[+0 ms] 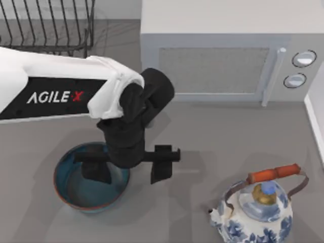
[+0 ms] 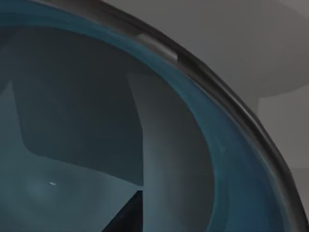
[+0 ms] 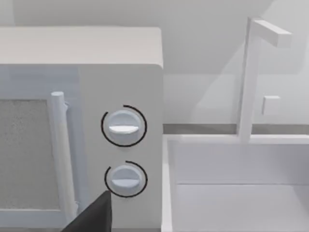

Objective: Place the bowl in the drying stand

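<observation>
The blue bowl with its reddish-brown rim sits on the table at the front left. My left gripper hangs low over the bowl's right side, open. One finger reaches inside the bowl and the other finger stands outside its wall. The left wrist view looks closely at the bowl's greyish inside and its curved rim. The black wire drying stand stands at the back left, behind the left arm. A dark tip of my right gripper shows in the right wrist view, facing the microwave.
A grey microwave stands along the back. A blue-and-white kettle with an orange handle sits at the front right. A white sink with a faucet lies to the right of the microwave.
</observation>
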`<state>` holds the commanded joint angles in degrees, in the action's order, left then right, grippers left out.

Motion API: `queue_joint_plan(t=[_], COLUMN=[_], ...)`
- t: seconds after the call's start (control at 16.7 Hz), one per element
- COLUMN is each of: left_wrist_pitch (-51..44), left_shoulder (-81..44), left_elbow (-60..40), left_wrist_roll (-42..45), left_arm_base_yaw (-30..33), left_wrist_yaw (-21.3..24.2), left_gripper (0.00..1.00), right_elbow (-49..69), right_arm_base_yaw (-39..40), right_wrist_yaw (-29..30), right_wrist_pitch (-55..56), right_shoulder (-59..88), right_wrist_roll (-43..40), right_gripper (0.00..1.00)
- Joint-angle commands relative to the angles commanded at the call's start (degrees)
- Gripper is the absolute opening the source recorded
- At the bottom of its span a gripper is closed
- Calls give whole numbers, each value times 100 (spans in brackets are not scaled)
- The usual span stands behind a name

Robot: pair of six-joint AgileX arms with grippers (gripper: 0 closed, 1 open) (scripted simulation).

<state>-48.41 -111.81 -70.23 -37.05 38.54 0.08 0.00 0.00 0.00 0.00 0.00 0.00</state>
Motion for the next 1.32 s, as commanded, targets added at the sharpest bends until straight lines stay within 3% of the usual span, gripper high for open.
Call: queue_joint_plan(t=[0.48, 1.08, 1.32], left_wrist_pitch=[0, -12, -662], left_shoulder=[0, 15, 14], left_elbow=[0, -9, -660], left_wrist_roll=[0, 2, -33], left_arm_base_yaw=[0, -3, 33], left_wrist_yaw=[0, 1, 0], left_gripper=[2, 0, 0], right_elbow=[0, 0, 0], right_arm_base_yaw=[0, 0, 0], right_wrist_yaw=[0, 0, 0], right_wrist_pitch=[0, 0, 0], right_shoulder=[0, 0, 0], right_wrist_roll=[0, 0, 0], right_gripper=[100, 100, 100])
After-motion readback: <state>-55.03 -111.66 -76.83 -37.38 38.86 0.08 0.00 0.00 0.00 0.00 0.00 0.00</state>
